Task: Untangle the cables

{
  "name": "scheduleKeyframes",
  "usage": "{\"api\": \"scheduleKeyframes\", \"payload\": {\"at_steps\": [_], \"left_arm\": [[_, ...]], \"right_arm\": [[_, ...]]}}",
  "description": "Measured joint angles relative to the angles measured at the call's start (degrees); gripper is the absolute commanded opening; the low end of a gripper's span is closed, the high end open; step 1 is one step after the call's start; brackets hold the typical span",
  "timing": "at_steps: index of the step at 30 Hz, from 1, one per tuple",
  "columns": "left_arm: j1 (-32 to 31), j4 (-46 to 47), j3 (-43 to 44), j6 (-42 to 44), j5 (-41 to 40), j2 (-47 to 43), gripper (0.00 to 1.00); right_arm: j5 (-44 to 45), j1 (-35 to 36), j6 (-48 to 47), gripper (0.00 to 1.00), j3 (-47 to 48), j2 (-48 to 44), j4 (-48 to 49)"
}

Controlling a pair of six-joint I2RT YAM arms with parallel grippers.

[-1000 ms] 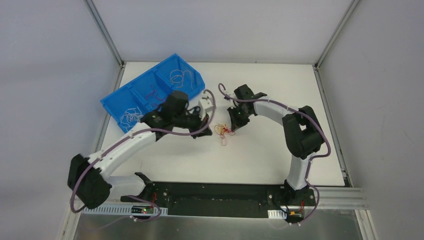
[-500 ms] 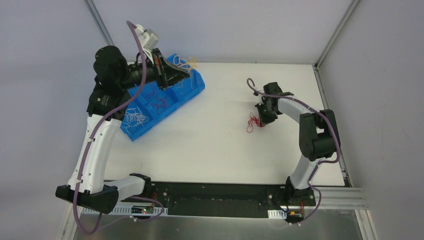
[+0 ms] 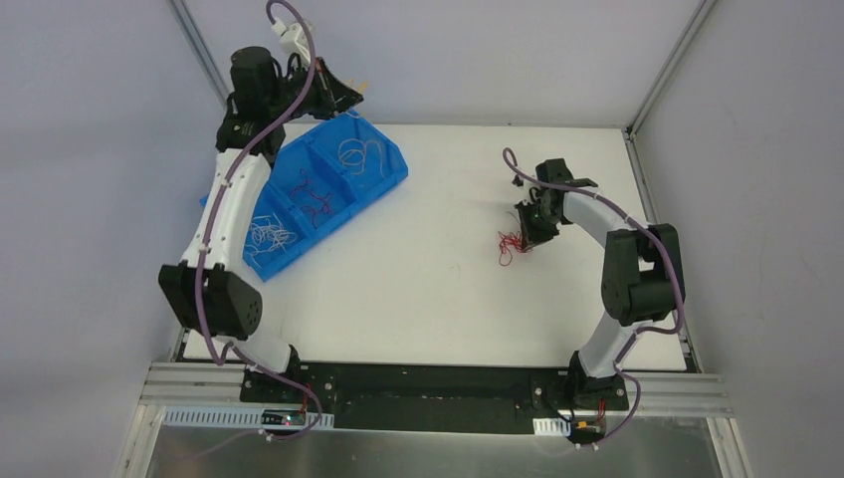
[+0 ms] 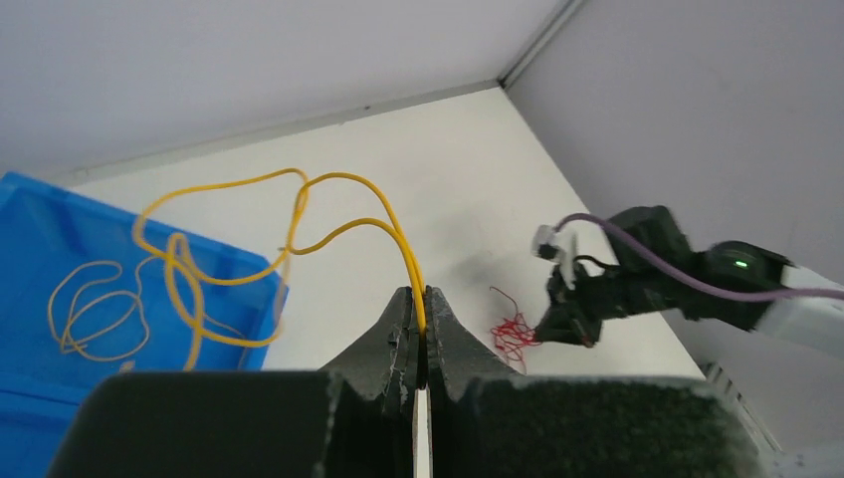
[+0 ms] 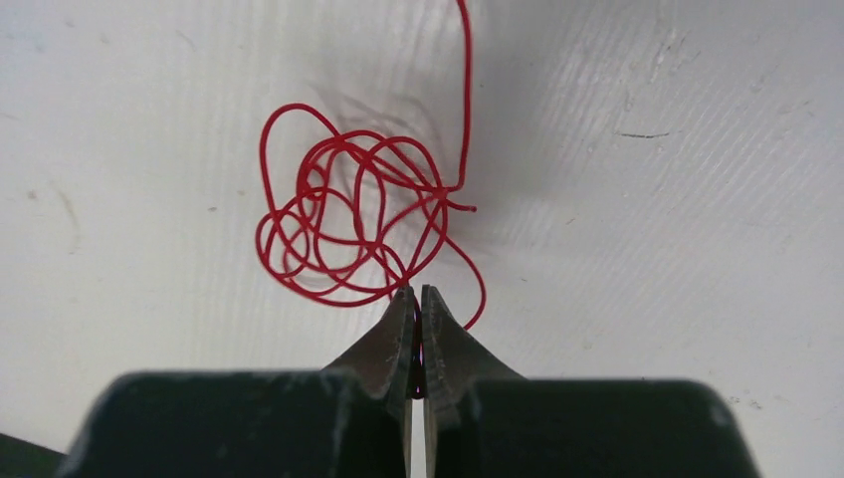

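My left gripper (image 4: 419,295) is shut on a thin yellow cable (image 4: 249,214) and holds it high above the far end of the blue bin (image 3: 383,169); from above the gripper (image 3: 350,92) shows at the back left. The cable's loops dangle over the bin's end compartment, where another orange-yellow wire (image 4: 95,304) lies. My right gripper (image 5: 416,295) is shut on a tangled red cable (image 5: 343,224) that rests on the white table; from above the gripper (image 3: 525,239) and red tangle (image 3: 510,245) sit right of centre.
The blue bin has three compartments: orange-yellow wire (image 3: 356,152) at the far end, red wires (image 3: 314,194) in the middle, white wires (image 3: 267,237) at the near end. Grey walls and metal frame posts (image 3: 209,70) enclose the white table (image 3: 428,289).
The left arm swung from the table's middle up and back over the bin, carrying the yellow cable away from the red one. The right gripper pulled the red tangle to the right.
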Motion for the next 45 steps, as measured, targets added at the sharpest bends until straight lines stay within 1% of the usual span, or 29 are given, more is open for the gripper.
{"api": "scheduleKeyframes", "payload": {"at_steps": [8,9,12,13,14,15,16,19,20,23,25,27,29,31,33,36,37,38,39,40,41,42,45], "left_arm": [[1.4,3.2,0.0,0.5,-5.6,17.2,0.0],[1.6,3.6,0.0,0.9,-6.1,19.3,0.1],[1.9,2.2,1.5,2.6,-7.2,25.7,0.59],[2.0,1.4,2.3,3.1,-7.4,27.5,0.68],[2.3,0.5,2.5,3.4,-7.2,28.9,0.75],[2.3,-0.7,2.4,3.7,-6.7,29.3,0.8],[2.3,-1.4,1.8,4.2,-5.3,29.4,0.83],[2.5,-0.2,-4.2,6.4,0.8,24.6,0.9],[2.5,1.0,-8.3,7.8,3.4,21.3,0.92],[1.7,2.0,-21.5,12.7,10.9,7.3,0.95],[-0.1,2.3,-26.6,15.3,14.6,-1.0,0.97],[-3.8,2.8,-30.4,19.1,17.0,-8.8,0.97],[-9.0,3.3,-33.4,23.0,18.1,-14.6,0.97],[-14.6,3.4,-35.8,26.3,18.5,-17.9,0.94],[-18.3,3.4,-37.5,28.3,18.4,-18.5,0.89],[-21.2,3.1,-38.8,29.9,16.6,-15.7,0.79],[-22.0,3.2,-39.0,30.1,15.8,-14.3,0.73],[-22.7,3.3,-39.3,30.2,14.8,-12.8,0.64],[-23.2,3.5,-39.6,30.1,14.0,-11.7,0.53],[-23.9,4.0,-40.2,30.0,13.3,-10.3,0.26],[-24.4,4.4,-40.7,29.8,13.0,-9.2,0.04],[-24.8,4.7,-41.1,29.2,12.6,-8.5,0.0],[-25.2,5.4,-42.7,29.1,11.9,-8.5,0.0]], "right_arm": [[-7.3,0.1,3.0,0.0,3.7,-2.1,-3.1],[-7.9,0.2,3.2,0.0,3.9,-2.3,-3.3],[-11.4,0.4,4.5,0.0,5.2,-2.8,-4.7],[-12.7,0.5,5.1,0.0,5.7,-3.1,-4.9],[-14.1,0.5,5.6,0.0,6.1,-3.3,-5.2],[-16.0,0.6,6.4,0.0,6.5,-3.9,-5.3],[-17.9,0.7,7.2,0.0,6.8,-4.5,-5.3],[-24.0,1.3,9.8,0.0,7.1,-7.0,-5.0],[-26.1,1.7,10.7,0.0,7.1,-8.1,-4.9],[-31.7,4.1,12.9,0.0,7.4,-10.7,-4.3],[-34.8,6.1,13.9,0.0,8.1,-11.7,-4.0],[-37.2,8.0,14.5,0.0,8.9,-12.3,-3.9],[-39.3,10.0,14.6,0.0,9.6,-12.6,-4.0],[-40.8,11.8,14.6,0.0,10.3,-12.7,-4.2],[-42.1,13.6,14.5,0.0,11.0,-12.7,-4.7],[-43.5,15.8,14.3,0.0,11.6,-12.7,-5.6],[-43.9,16.4,14.2,0.0,11.7,-12.8,-5.8],[-44.3,16.9,14.1,0.0,11.8,-12.8,-6.1],[-44.7,17.4,13.9,0.0,11.8,-12.8,-6.5],[-45.0,17.8,13.9,0.0,11.9,-12.8,-6.8],[-45.2,18.1,13.8,0.0,11.9,-12.8,-7.0],[-45.3,18.3,13.6,0.0,11.9,-12.8,-7.3],[-45.3,18.0,13.5,0.0,11.9,-12.8,-7.8]]}}
